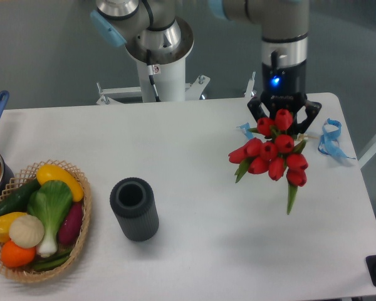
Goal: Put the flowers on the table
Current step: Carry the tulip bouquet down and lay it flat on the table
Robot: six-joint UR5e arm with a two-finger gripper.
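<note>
From the fixed camera, we see the gripper (281, 119) hanging over the right part of the white worktop (194, 144), its jaws pinching the tulip bouquet (272, 153) from above, near the blooms. The red heads cluster just under the black fingers, and a green leaf points down and toward us; the stems are hidden, so we cannot tell how firm the hold is. The bouquet appears to hang above the surface, not yet resting on it.

A blue ribbon (329, 137) lies just right of the flowers, the dark ribbed cylinder (135, 209) stands well apart to the left, and the basket of vegetables (37, 221) sits at the far left edge.

We judge the main risk to be letting go too high: the top-heavy bunch could tumble or roll toward the right edge. Lowering too far could crush the blooms.
</note>
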